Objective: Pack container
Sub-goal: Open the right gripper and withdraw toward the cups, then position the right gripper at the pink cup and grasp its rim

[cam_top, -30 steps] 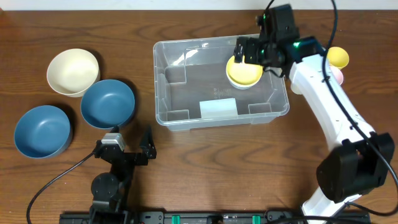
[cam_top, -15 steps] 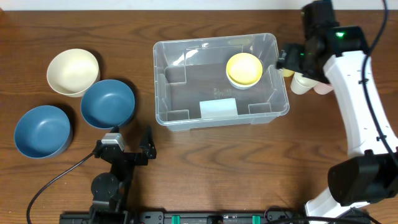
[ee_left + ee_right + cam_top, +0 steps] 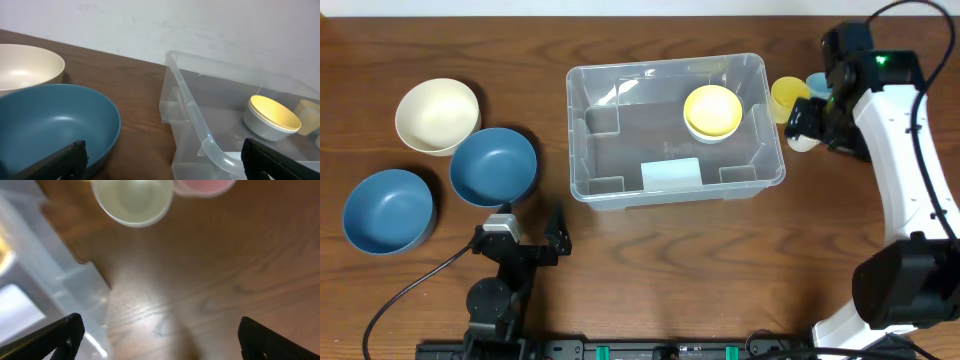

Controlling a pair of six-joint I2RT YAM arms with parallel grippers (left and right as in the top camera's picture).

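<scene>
Overhead: container [image 3: 620, 150] at centre of desk [image 3: 720, 260], yellow bowl [image 3: 712, 112] inside. Right tool [image 3: 817, 118] sits just beside its right wall, over clustered cups [image 3: 787, 97]. Left tool [image 3: 525, 232] is spread and well apart, at the near edge.

Left wrist: container ahead-right, blue bowl [image 3: 55, 125] beside it.

Right wrist: fingers [image 3: 55, 335] spread, empty. White cup [image 3: 132, 200] ahead, container corner to the left. Risk: the wide jaws could clip the pink cup [image 3: 205, 185] or the container wall on descent.

Cream bowl [image 3: 437, 116], blue bowl [image 3: 493, 166], second blue bowl [image 3: 388, 210], yellow cup [image 3: 787, 97], wooden table [image 3: 720, 270].
</scene>
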